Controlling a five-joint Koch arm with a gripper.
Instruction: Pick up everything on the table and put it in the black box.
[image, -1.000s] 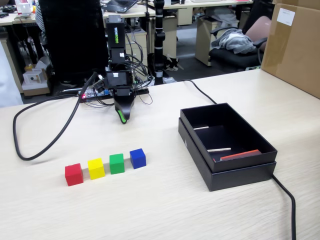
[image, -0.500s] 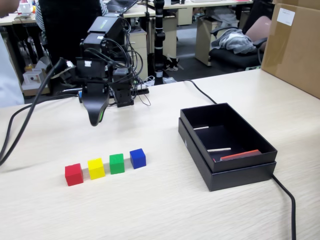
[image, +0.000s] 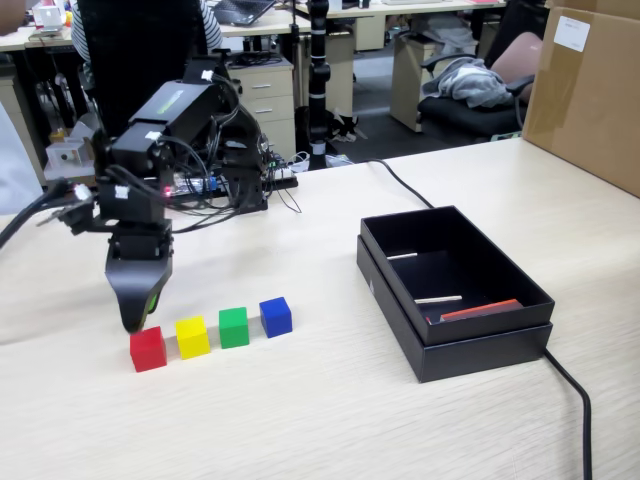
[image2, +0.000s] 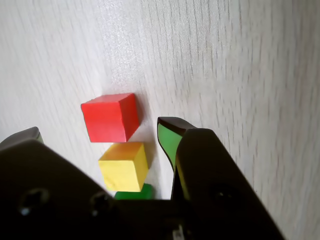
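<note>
Tool: the tool (image: 137, 322) hangs at the left of the fixed view, tips pointing down at the table (image: 300, 410), right over the left end of the cube row. In the wrist view its two jaws stand apart with the red and yellow cubes showing between them, so it is open and empty.
Red cube: the red cube (image: 148, 349) sits on the table in the lower left of the fixed view, leftmost of the row. In the wrist view it lies in the gap just ahead of the tips, not touched on either side.
Key relation: I judge the red cube to lie almost straight below the tool, a shade toward the camera in the fixed view. A short drop should bracket it.
Neighbours: the yellow cube (image: 193, 337) sits just beside the red one, then the green cube (image: 233, 327) and the blue cube (image: 275, 316), running rightward.
Risk: the yellow cube is close enough that a jaw could nudge it on the way down.
Black box: the black box (image: 455, 345) stands well apart at centre right, open. It already holds a few thin flat things, no cubes.
Progress: all four cubes are on the table, none boxed yet.
</note>
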